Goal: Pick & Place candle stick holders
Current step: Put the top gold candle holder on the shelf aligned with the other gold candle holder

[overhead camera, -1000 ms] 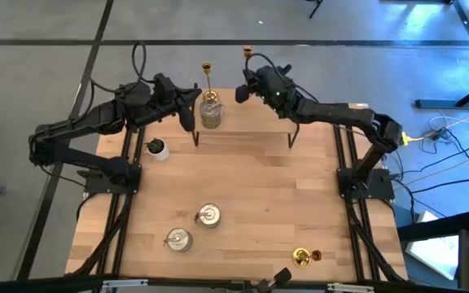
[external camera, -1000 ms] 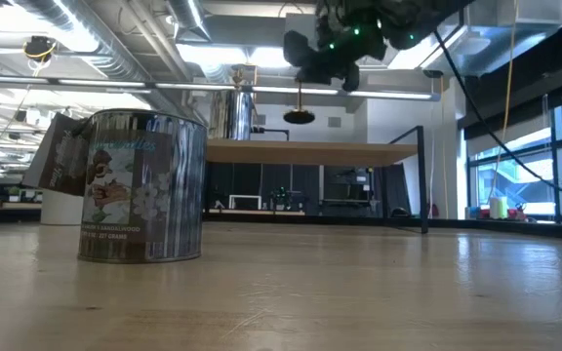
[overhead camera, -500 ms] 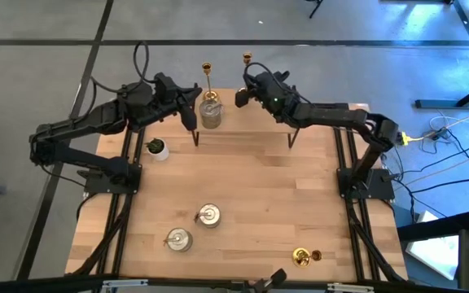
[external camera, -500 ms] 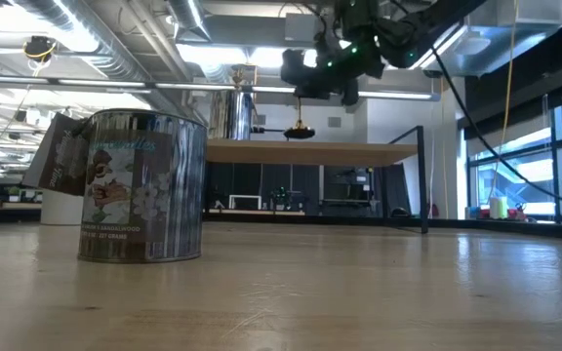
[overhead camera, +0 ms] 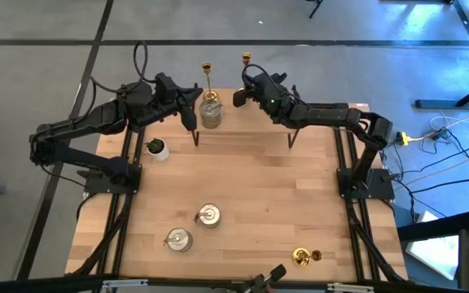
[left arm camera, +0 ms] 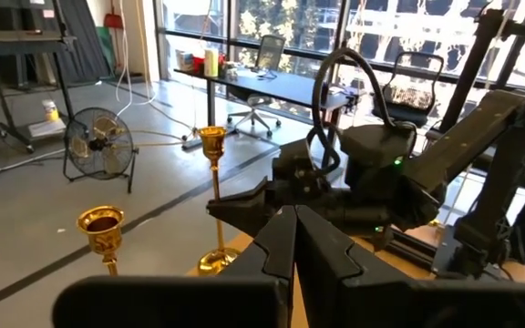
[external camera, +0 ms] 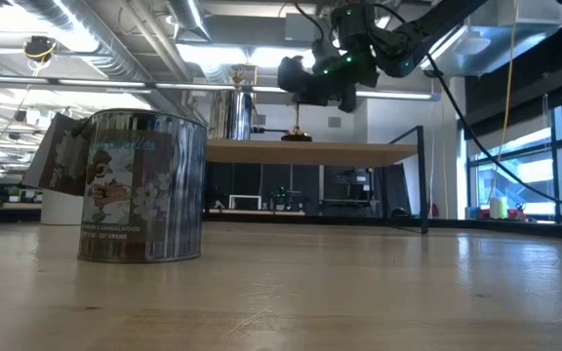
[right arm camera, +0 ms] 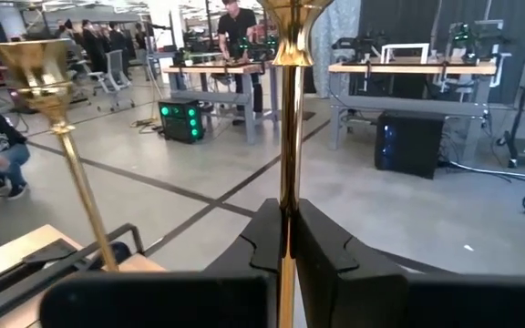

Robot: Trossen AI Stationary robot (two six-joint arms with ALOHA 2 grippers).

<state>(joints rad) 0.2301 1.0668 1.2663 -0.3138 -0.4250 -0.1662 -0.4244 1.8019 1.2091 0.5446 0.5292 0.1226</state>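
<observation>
Nearest the table's (overhead camera: 243, 187) front edge, a gold holder (overhead camera: 301, 258) stood upright toward the right corner, with its small round cup showing just beside its base from above. A little farther in, on the left half, two squat silvery-glass holders sat near each other, one closer to the front (overhead camera: 177, 240) and one just behind it (overhead camera: 209, 215); the low view caught one of them large, wearing a flowered paper label (external camera: 142, 187). Beyond a broad stretch of bare wood, a tiny white pot with a green plant (overhead camera: 157, 148) stood near the left edge. At the far end a raised wooden shelf (external camera: 359, 151) on dark legs carried the third silvery-glass holder (overhead camera: 210, 112), and just behind that a tall gold holder (overhead camera: 207, 75) stood upright. The left gripper (overhead camera: 190, 104) hung beside the glass holder at the shelf's left part, its fingers (left arm camera: 322, 251) pressed together on nothing. To the right, the right gripper (overhead camera: 249, 84) was over the shelf's far edge with its jaws pinching the slim stem of another gold holder (right arm camera: 286, 118), which stood upright; in the low view its round base (external camera: 297, 136) appeared to rest on the shelf top, though whether it truly touched could not be made out from that angle. Past the table, in the room behind, people stood and crouched near workbenches (right arm camera: 235, 36).
</observation>
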